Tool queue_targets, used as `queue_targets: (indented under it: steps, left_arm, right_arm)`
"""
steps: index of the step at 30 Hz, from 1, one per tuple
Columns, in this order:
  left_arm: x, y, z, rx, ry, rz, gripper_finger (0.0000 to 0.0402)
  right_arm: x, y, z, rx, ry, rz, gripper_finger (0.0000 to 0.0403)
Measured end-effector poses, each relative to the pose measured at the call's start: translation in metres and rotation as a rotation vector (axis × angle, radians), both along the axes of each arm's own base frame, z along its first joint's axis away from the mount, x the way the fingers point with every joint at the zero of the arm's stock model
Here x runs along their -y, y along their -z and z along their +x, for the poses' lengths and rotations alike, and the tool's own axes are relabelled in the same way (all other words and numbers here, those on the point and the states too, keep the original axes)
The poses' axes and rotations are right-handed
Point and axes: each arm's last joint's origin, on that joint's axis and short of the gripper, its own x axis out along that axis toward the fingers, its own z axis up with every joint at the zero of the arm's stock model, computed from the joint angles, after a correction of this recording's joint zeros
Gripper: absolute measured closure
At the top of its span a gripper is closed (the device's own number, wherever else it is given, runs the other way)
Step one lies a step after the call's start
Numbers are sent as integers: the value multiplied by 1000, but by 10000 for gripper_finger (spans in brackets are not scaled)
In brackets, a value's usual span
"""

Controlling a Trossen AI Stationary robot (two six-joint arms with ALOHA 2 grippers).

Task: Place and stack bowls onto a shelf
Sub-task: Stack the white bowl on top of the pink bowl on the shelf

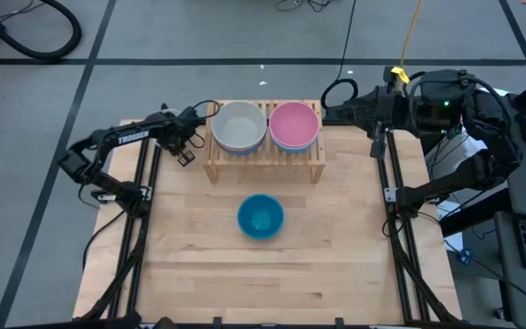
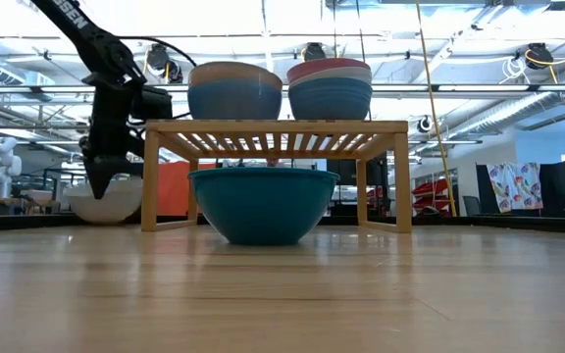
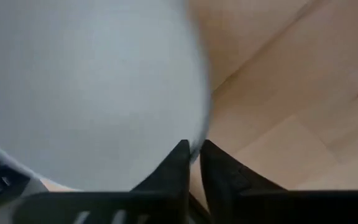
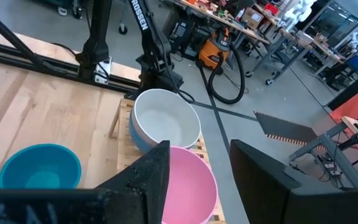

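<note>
The shelf [image 1: 265, 163] was pale wood with a slatted top and four short square legs, and it stood near the far edge of the table [image 1: 199, 274], a smooth plank top with light grain. Two stacks of glossy round plastic bowls sat side by side on the slats, filling the width. The left stack [image 1: 238, 126] showed a white inside from above and a blue outer wall from the low view. The right stack [image 1: 294, 125] was pink inside with a blue bowl at the bottom. Their rims nearly touched.

A teal bowl [image 1: 260, 217] stood upright and alone on the table in front of the shelf, near the middle. Bare wood lay all round it and open table reached to the near edge.

The left gripper [image 1: 185, 152] hung just beside the left end of the shelf. In the left wrist view its fingers [image 3: 178, 167] stood almost together on the thin rim of a white bowl [image 3: 86, 81], smooth and matt, which filled most of that picture. The low view showed this white bowl down at table height to the left of the shelf, apart from its leg.

The right gripper [image 1: 332, 91] waited beyond the far right corner of the shelf, off the table's edge, fingers [image 4: 157, 168] partly open and holding nothing.
</note>
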Motion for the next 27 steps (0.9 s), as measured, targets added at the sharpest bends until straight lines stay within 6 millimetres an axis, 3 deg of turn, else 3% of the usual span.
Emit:
queue_targets:
  steps: [2, 9, 14, 19, 27]
  left_arm:
    - [0, 0, 0, 1, -6, -1, 389]
    - [4, -1, -3, -6, -66, -15, 396]
    - [13, -17, -6, -11, -92, -30, 398]
    - [21, -53, -8, 37, -139, 12, 398]
    - [42, -143, -11, 164, -137, 125, 399]
  right_arm:
    - [0, 0, 0, 1, 0, 0, 243]
    - [0, -1, 0, 11, 0, -2, 243]
    - [0, -1, 0, 11, 0, -1, 243]
    - [0, -1, 0, 10, 0, -3, 243]
    - [-1, -3, -7, 22, 2, -8, 243]
